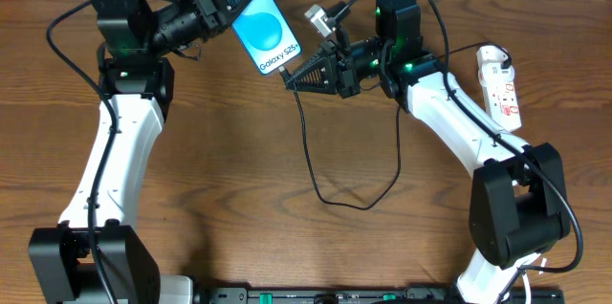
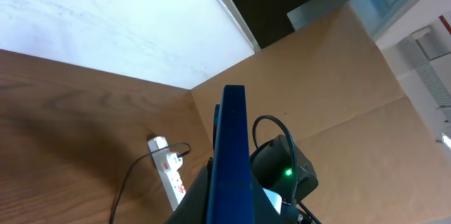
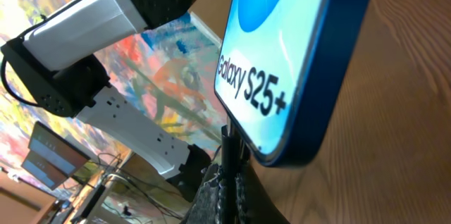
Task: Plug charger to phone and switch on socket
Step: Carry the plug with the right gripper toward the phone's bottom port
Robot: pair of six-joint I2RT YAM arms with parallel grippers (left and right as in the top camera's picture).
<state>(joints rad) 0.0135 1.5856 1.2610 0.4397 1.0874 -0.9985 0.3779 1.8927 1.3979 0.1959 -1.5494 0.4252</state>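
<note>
**Two Grippers Closed: Plug Tip at the Phone's Lower End**

1. Tool state. The left gripper (image 1: 237,0) is clamped on the upper end of the phone (image 1: 260,25) and holds it lifted off the tabletop (image 1: 239,151), near the far edge and slightly left of centre. The right gripper (image 1: 293,75) is closed on the plug end of the charger (image 1: 311,161). The slack cable loops back toward the middle of the tabletop.

2. Governing relation. The phone's long axis runs diagonally from the far edge toward the centre, with its lower end facing the right gripper. In the right wrist view the plug (image 3: 227,150) stands directly under the phone's (image 3: 282,55) lower edge, in line with the long axis. Contact is apparent. Whether the tip is fully seated in the port cannot be determined.

3. Judgement. Insertion is the step in hand. Any further push should follow the phone's long axis, because a sideways load could bend the tip or twist the phone in the left jaws.

4. Socket. The socket (image 1: 502,84) lies at the right edge of the tabletop, toward the far right corner, well apart from both grippers. The right arm is nearer. Switch state is not readable.
</note>
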